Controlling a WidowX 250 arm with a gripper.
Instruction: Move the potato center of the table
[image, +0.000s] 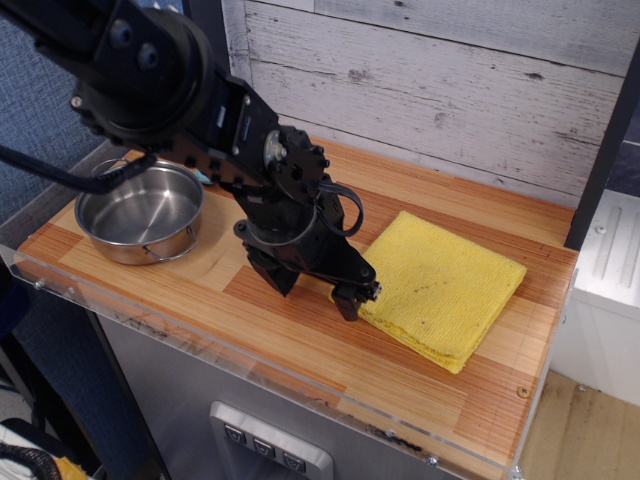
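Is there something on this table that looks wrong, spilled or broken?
Nothing stands out. The steel pot stands upright and empty on the table, the yellow cloth lies flat and folded, and the gripper sits low at the cloth's near-left edge. The potato is not visible.

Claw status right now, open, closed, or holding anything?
Claw: low over the table at the yellow cloth's left edge; it is open, and no potato is visible.
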